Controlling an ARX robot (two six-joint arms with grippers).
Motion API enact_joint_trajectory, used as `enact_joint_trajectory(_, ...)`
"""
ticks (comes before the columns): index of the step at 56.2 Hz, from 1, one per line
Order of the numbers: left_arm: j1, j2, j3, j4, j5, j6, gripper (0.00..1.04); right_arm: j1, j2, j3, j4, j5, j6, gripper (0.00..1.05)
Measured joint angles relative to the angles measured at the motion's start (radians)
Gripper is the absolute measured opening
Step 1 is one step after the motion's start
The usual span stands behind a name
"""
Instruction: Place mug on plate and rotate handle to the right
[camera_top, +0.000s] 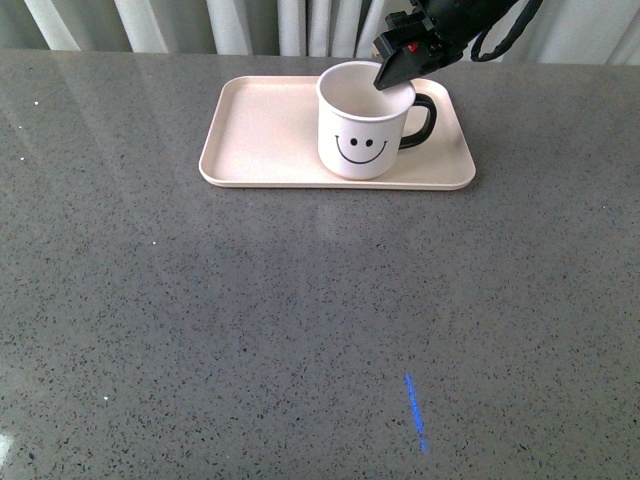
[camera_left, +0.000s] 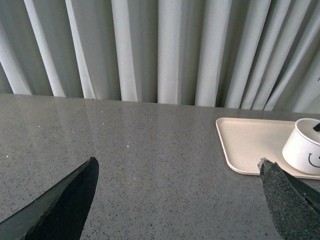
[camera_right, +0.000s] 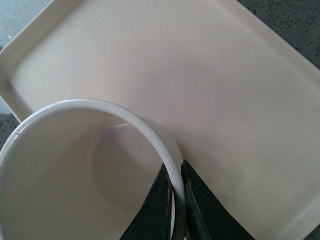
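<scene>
The white mug (camera_top: 362, 125) with a black smiley face stands upright on the pale pink plate (camera_top: 260, 135) at the table's far middle. Its black handle (camera_top: 422, 120) points right. My right gripper (camera_top: 392, 72) is shut on the mug's far right rim, one finger inside and one outside. The right wrist view shows the rim (camera_right: 150, 135) pinched between the fingers (camera_right: 159, 200) over the plate (camera_right: 200, 75). My left gripper (camera_left: 177, 172) is open and empty, hovering over bare table left of the plate (camera_left: 247, 145); the mug (camera_left: 305, 147) shows at that view's edge.
Grey speckled tabletop (camera_top: 300, 320) spreads in front of the plate. Pale curtains (camera_left: 160, 50) hang behind the table's far edge. A short blue light streak (camera_top: 415, 410) lies on the near table.
</scene>
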Motion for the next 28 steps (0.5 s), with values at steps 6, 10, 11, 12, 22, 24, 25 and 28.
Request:
enact_joint_trajectory(6, 0.0, 0.0, 0.0, 0.0, 0.0, 0.0, 0.96, 0.0, 0.001, -0.001, 0.0, 0.002, -0.003, 0.02)
enact_joint_trajectory(10, 0.0, 0.0, 0.0, 0.0, 0.0, 0.0, 0.96, 0.0, 0.002, -0.002, -0.001, 0.004, -0.004, 0.02)
enact_joint_trajectory(11, 0.0, 0.0, 0.0, 0.0, 0.0, 0.0, 0.96, 0.0, 0.002, -0.003, -0.001, 0.005, -0.005, 0.02)
enact_joint_trajectory(12, 0.0, 0.0, 0.0, 0.0, 0.0, 0.0, 0.96, 0.0, 0.002, -0.003, -0.002, 0.007, -0.006, 0.02)
enact_joint_trajectory(22, 0.0, 0.0, 0.0, 0.0, 0.0, 0.0, 0.96, 0.0, 0.007, -0.004, -0.003, 0.007, -0.008, 0.02)
enact_joint_trajectory(24, 0.0, 0.0, 0.0, 0.0, 0.0, 0.0, 0.96, 0.0, 0.007, -0.004, -0.004, 0.007, -0.008, 0.02)
enact_joint_trajectory(25, 0.0, 0.0, 0.0, 0.0, 0.0, 0.0, 0.96, 0.0, 0.007, -0.004, -0.004, 0.007, -0.008, 0.02)
enact_joint_trajectory(28, 0.0, 0.0, 0.0, 0.0, 0.0, 0.0, 0.96, 0.0, 0.007, -0.004, -0.006, 0.006, -0.009, 0.02)
